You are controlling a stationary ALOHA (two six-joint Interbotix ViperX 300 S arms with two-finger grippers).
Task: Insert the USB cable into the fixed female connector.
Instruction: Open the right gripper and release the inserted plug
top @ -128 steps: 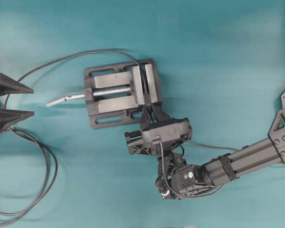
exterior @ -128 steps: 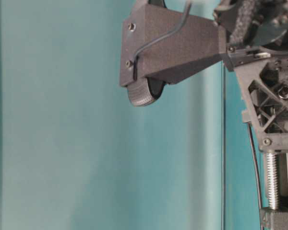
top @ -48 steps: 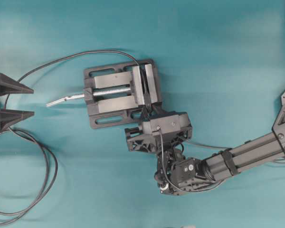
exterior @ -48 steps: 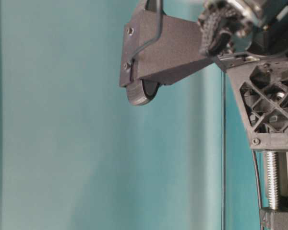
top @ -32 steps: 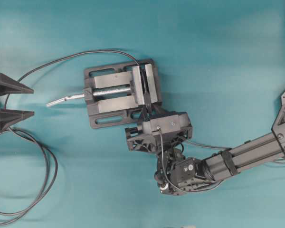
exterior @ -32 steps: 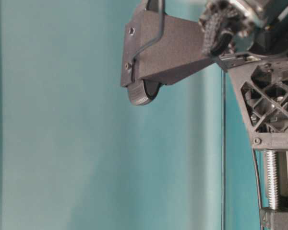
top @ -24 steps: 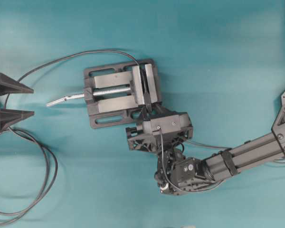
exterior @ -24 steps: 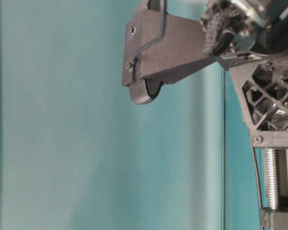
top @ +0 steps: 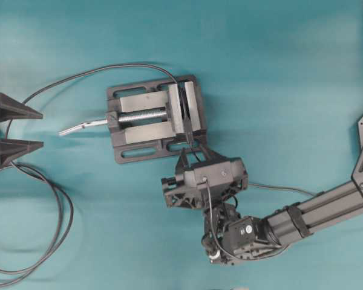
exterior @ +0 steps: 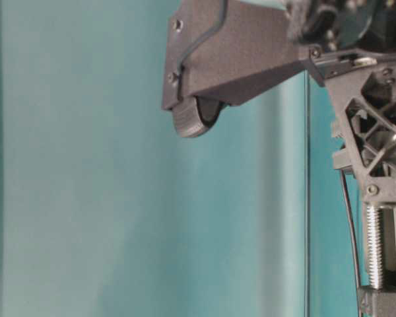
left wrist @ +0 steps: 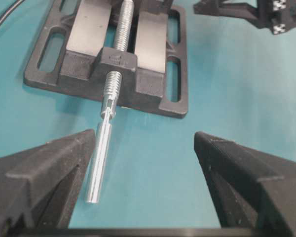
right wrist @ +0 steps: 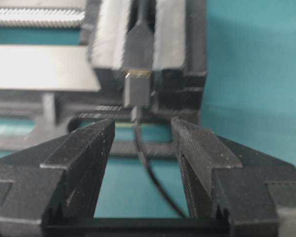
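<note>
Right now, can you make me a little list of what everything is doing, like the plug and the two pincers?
USB cable: plug seated against the fixed female connector, only a sliver of metal showing at the joint
fixed female connector: clamped between the jaws of the vise
right pincer: open, holding nothing, the cable runs between its fingers untouched
left pincer: open, empty, facing the vise's silver handle
table: teal cover

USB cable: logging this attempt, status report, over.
Both grippers, left and right, open, empty. USB cable plugged into fixed female connector in vise, sliver of tip showing. Nothing in the way.
</note>
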